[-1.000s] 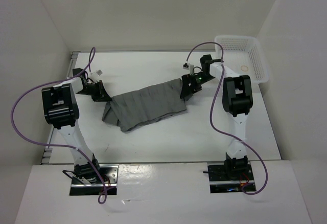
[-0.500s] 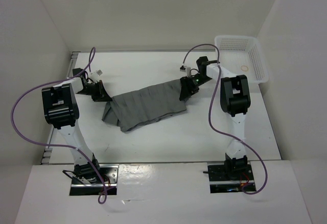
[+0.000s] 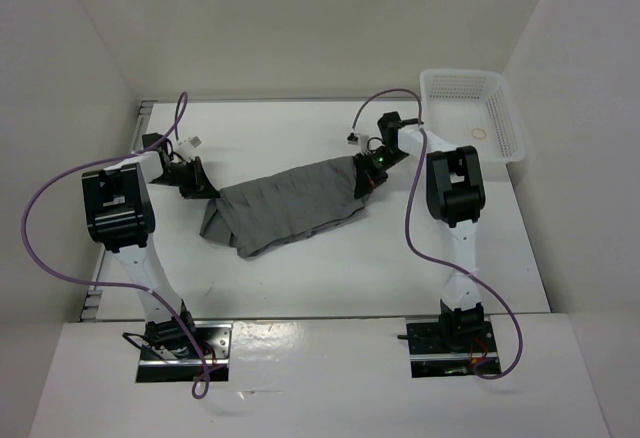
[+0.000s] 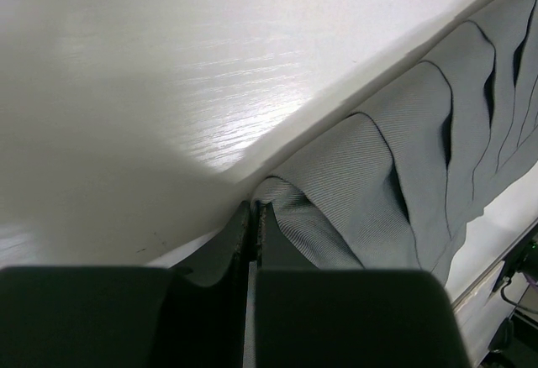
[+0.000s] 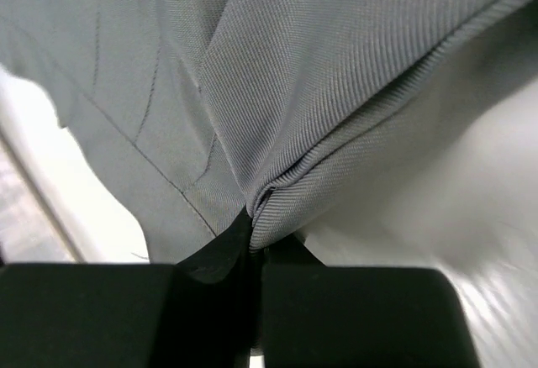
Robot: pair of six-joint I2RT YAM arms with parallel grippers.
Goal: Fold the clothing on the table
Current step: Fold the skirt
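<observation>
Both left fingers (image 4: 220, 249) and right fingers (image 5: 215, 255) pinch opposite ends of pleated grey clothing (image 3: 290, 203).

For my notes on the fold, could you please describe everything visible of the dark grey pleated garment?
The dark grey pleated fabric garment lies slantwise on the white table, soft, finely ribbed, its long pleats fanning. The left claw is shut on its left corner, the right claw on its right edge, bunching cloth there.
</observation>
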